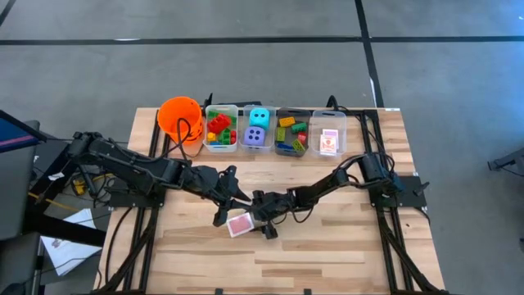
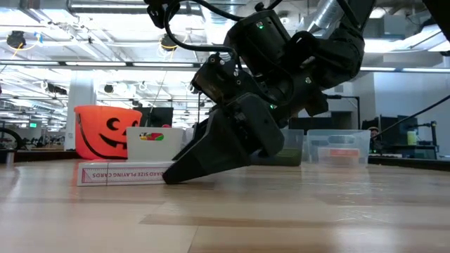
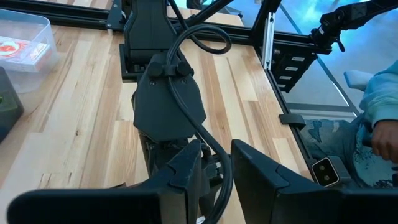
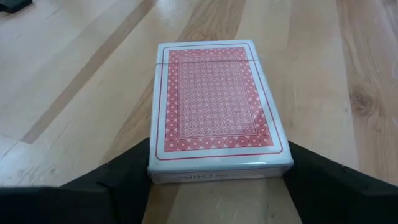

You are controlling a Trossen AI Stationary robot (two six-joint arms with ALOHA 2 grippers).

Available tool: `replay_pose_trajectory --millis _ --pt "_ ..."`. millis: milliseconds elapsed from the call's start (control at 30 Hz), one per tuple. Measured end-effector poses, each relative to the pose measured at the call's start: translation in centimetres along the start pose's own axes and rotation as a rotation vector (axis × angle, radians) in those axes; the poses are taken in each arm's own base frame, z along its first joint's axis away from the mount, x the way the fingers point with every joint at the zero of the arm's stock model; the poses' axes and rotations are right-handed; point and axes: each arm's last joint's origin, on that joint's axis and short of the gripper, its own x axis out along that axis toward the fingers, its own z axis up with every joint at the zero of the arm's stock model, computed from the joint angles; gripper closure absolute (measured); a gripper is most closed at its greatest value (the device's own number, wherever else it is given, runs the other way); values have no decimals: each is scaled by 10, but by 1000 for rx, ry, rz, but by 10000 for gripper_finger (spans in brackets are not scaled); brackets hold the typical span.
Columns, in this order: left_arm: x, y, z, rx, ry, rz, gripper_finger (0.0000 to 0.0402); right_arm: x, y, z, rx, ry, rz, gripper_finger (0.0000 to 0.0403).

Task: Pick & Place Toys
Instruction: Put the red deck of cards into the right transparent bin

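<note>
A pack of pink-backed playing cards (image 4: 214,99) lies flat on the wooden table (image 1: 344,238), near its middle (image 1: 239,225). My right gripper (image 4: 219,165) reaches it from the table's right, one dark finger on each long side of the pack. In the low view the pack (image 2: 123,173) lies flat with the finger's tip (image 2: 176,176) beside it. My left gripper (image 1: 221,215) hangs just to the left, above the table. Its fingers (image 3: 186,180) stand a narrow gap apart with nothing between them. My right gripper has the pack's two long sides (image 4: 152,163) between its two fingers, at the end nearest the wrist. The fingers slant down from the table's right and lie along the pack. The pack rests flat on the table, back side up.
Along the far edge stand an orange pumpkin-face bucket (image 1: 180,116) and several clear bins: bricks (image 1: 221,129), two dice (image 1: 257,129), more bricks (image 1: 291,133) and cards (image 1: 328,138). A person's sleeve (image 3: 379,112) shows beyond the table's near edge.
</note>
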Motion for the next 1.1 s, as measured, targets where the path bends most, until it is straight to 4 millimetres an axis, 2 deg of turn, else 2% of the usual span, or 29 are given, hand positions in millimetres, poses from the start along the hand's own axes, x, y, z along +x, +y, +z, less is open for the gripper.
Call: replay_pose_trajectory --millis 233,333,433,567,667,767,833,967,1100 --pt "0 0 0 1 0 -1 321 -1 -7 1 45 -1 -13 99" --pt "-8 0 4 2 -24 -7 321 -5 -11 3 91 13 -17 96" --pt "-23 0 8 0 -55 -9 321 -16 -14 10 120 47 -29 100" --pt "-58 2 13 2 -95 9 321 -31 -20 22 134 73 -60 99" --pt "-84 3 9 46 -74 28 321 -44 -25 35 154 58 -104 99" --pt "-101 4 -4 131 -62 14 321 -54 -31 42 200 51 -146 98" --pt "-106 6 -20 188 -51 -15 321 -62 -38 49 249 19 -192 98" --pt "-107 14 -58 200 -43 -27 321 -79 -53 63 356 -58 -337 98" --pt "-97 23 -97 190 -109 -32 321 -91 -62 68 408 -99 -584 98"
